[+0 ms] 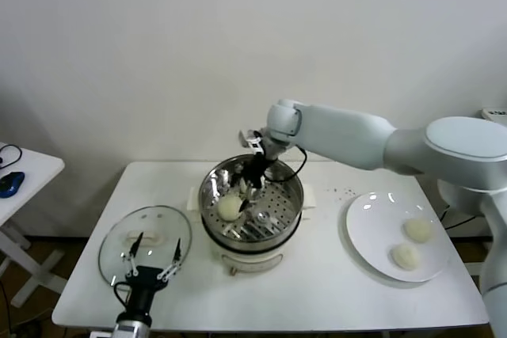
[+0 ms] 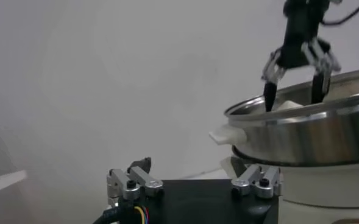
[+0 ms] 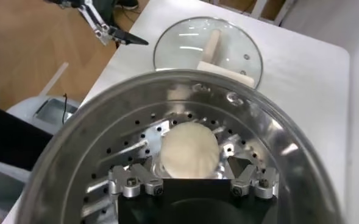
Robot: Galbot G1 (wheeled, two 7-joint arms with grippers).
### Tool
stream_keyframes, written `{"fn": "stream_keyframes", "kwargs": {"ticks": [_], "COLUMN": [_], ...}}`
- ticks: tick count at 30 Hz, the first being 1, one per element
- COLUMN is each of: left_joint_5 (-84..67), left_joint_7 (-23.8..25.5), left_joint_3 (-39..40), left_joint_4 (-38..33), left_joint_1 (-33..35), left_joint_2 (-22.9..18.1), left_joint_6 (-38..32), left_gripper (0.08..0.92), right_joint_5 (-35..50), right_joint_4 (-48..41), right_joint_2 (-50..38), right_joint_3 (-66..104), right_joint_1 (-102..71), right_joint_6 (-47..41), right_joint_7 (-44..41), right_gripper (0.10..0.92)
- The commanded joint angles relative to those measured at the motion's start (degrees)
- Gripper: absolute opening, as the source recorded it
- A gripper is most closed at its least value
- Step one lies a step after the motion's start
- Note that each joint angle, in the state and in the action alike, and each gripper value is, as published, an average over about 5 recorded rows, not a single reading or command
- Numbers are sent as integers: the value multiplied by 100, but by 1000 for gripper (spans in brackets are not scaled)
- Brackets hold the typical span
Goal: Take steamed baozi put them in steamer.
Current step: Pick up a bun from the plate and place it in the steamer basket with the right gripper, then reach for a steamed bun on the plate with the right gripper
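Observation:
The steamer [image 1: 295,195] stands mid-table, a shiny steel pot with a perforated insert on a white base. One steamed baozi [image 1: 229,207] lies on the insert. My right gripper [image 1: 252,186] hangs inside the pot rim just above it. In the right wrist view the gripper [image 3: 189,167] is open, its fingers on either side of the baozi [image 3: 189,149] with small gaps. Two more baozi [image 1: 417,230] [image 1: 405,256] rest on the white plate [image 1: 372,227] at the right. My left gripper [image 1: 150,263] stands open and empty at the front left, over the glass lid.
A glass lid [image 1: 145,244] with a white handle lies flat to the left of the steamer. A low side table [image 1: 32,172] with a blue mouse stands off to the left. The white wall is close behind the table.

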Motion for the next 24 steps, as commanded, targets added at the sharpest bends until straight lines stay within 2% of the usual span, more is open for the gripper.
{"fn": "stream_keyframes", "kwargs": {"ticks": [1,9,15,24], "left_joint_5": [-91,-265,-292,-91], "left_joint_7": [-1,7,89,191], "left_joint_3": [-39,-78,-113,-45], "left_joint_4": [51,26,-65,-173], "left_joint_1": [-38,-46,-16,26], "left_joint_2": [53,113,101,-25], "left_joint_6": [18,28,23,0], "left_gripper": [823,823,823,823], "right_joint_5": [-273,-1721,-3126,-4156], "right_joint_4": [882,1437,1414,1100], "right_joint_2": [-1280,-2875,-4029,-4668], "right_joint_3": [-241,-95,991,3022], "right_joint_1": [1133,1048,-336,-2725], "right_joint_6": [280,881,1265,1365], "right_joint_7": [-542,-915,-1065,-1112], "right_gripper": [823,823,823,823]}}
